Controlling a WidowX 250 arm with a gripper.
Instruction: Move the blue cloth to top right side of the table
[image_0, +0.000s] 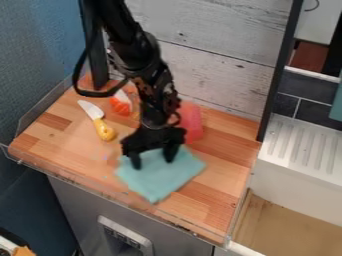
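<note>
The light blue cloth (163, 176) lies nearly flat on the wooden table (220, 195), front of the middle, one corner pointing toward the front edge. Over the cloth's back part hangs my black gripper (153, 161), pointing down with its two fingers wide apart. Between the fingers the cloth looks flat, not pinched. I cannot tell whether the fingertips touch it. Part of the cloth's back edge is hidden behind the gripper.
A knife with a yellow handle (103, 130) lies at the left, near an orange-and-white item (121, 104). A pink-red object (192, 122) sits behind and right of the gripper. A clear low rim (113, 197) runs along the table's front; a plank wall (214, 75) stands behind.
</note>
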